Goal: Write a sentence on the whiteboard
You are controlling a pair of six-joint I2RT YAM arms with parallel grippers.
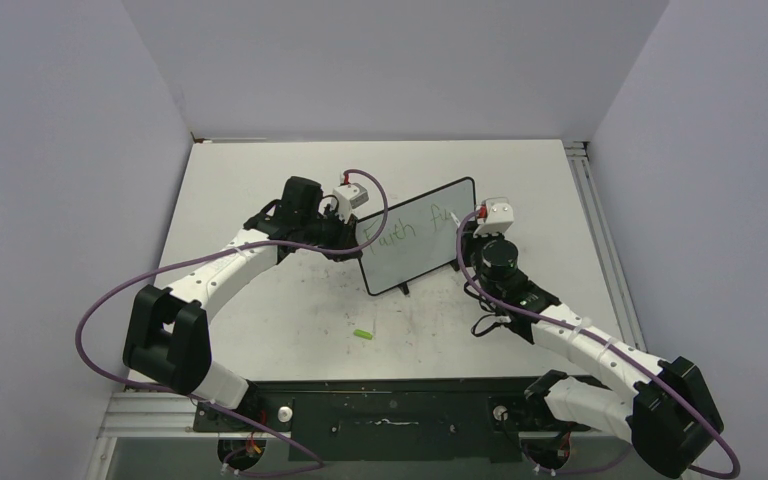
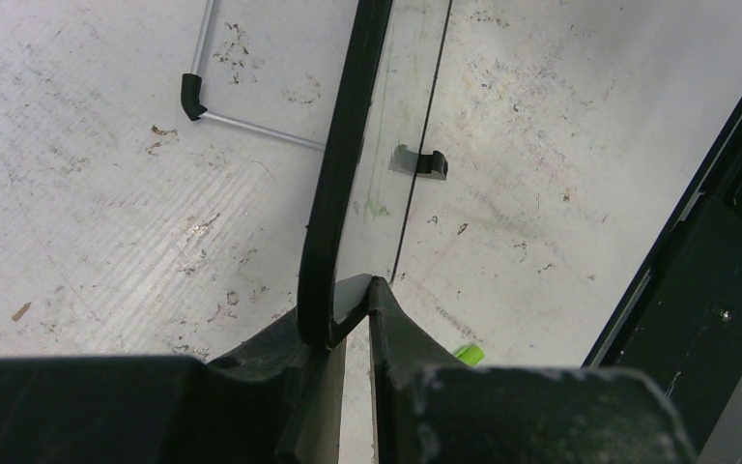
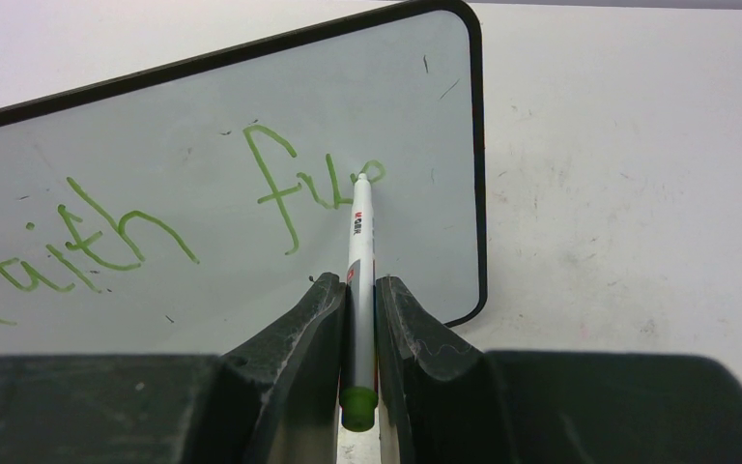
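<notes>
The whiteboard (image 1: pixel 418 236) stands upright on the table's middle, black-framed. Green writing (image 3: pixel 106 237) on it reads "Faith" and then "fue" (image 3: pixel 295 188). My left gripper (image 2: pixel 348 300) is shut on the whiteboard's left edge (image 2: pixel 333 193), one finger on each face. My right gripper (image 3: pixel 359 290) is shut on a white marker (image 3: pixel 359 251) with a green end; its tip touches the board at the last letter. In the top view the right gripper (image 1: pixel 479 228) is at the board's right part and the left gripper (image 1: pixel 352 240) at its left edge.
A green marker cap (image 1: pixel 363 334) lies on the table in front of the board, also showing in the left wrist view (image 2: pixel 467 355). The board's wire stand (image 2: pixel 242 124) and a black foot (image 2: pixel 420 164) rest on the scuffed tabletop. A black rail (image 1: pixel 400 410) runs along the near edge.
</notes>
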